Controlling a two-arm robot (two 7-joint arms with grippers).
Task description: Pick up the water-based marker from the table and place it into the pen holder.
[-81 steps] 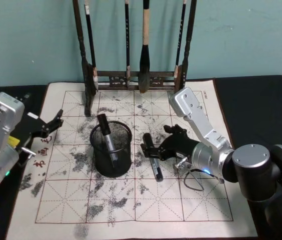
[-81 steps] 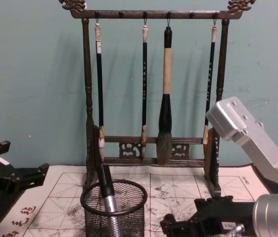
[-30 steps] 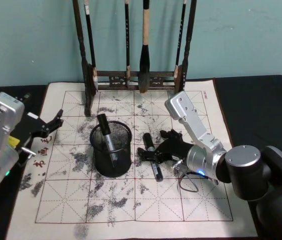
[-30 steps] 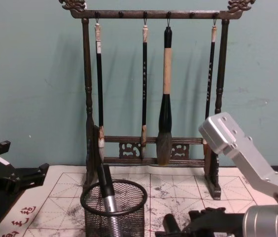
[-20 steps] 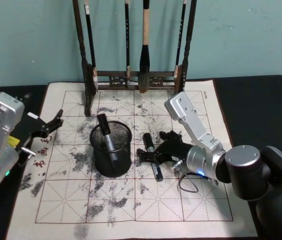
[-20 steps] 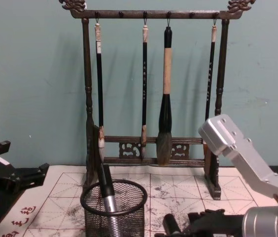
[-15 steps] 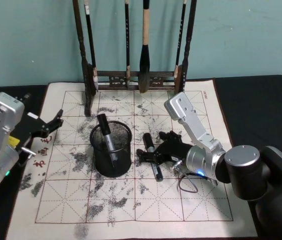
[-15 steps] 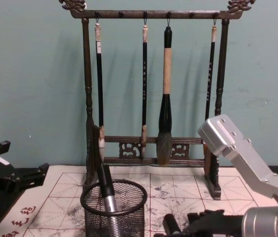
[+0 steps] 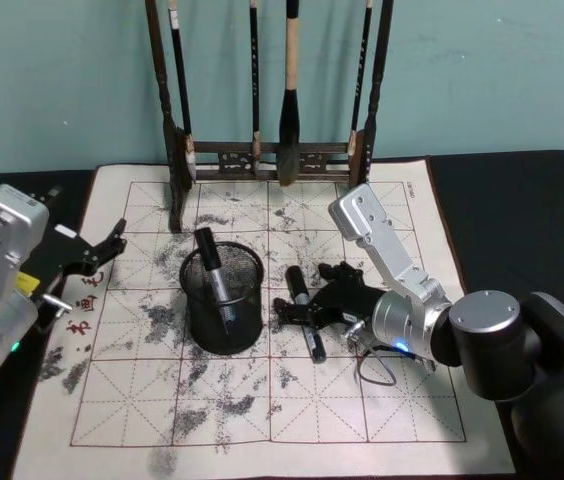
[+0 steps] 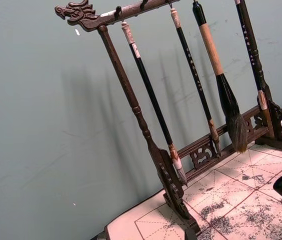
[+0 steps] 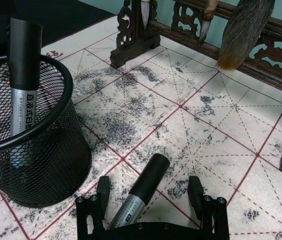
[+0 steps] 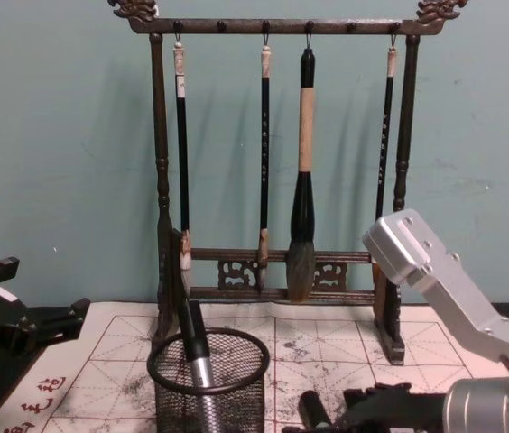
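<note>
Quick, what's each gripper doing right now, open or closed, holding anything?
Left gripper: open, empty.
Right gripper: open, fingers on either side of the marker, not gripping it.

Item count, by kind.
Two markers are counted: the first marker [image 9: 209, 252] inside the pen holder [image 9: 247, 325], the second marker [image 11: 142, 187] on the mat [image 9: 262, 410]. One table [image 9: 522, 200], one pen holder, one mat and one brush rack [image 9: 174, 150] are counted. Four brushes [image 9: 289, 110] are counted, each hung from the top bar of the rack.

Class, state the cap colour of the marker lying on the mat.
The marker has a black cap; the right wrist view shows it best.
</note>
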